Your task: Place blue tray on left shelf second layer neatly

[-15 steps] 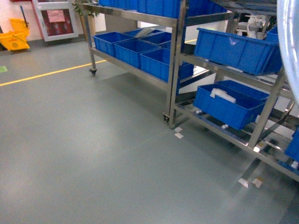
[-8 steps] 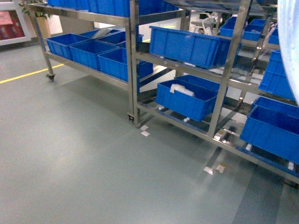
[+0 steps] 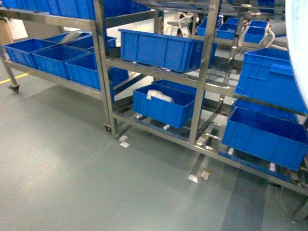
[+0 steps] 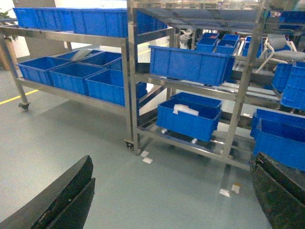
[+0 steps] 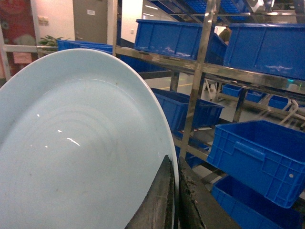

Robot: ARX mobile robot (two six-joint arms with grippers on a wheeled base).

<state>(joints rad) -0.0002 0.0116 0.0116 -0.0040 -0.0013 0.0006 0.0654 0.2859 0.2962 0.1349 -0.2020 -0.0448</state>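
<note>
Grey floor, steel shelf [image 3: 204,72] ahead — right gripper [image 5: 174,198] clamps blue tray [image 5: 71,157]; left gripper [image 4: 171,191] spread, empty.

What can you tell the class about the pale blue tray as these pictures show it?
The blue tray is a pale sky-blue, shallow round dish with a raised rim, glossy like smooth plastic, with faint concentric rings and small highlights on its inner face. It is empty and tilted up on edge. The right tool is shut on its rim, one dark finger on each face. In the head view only a pale sliver of it shows at the right edge.
</note>
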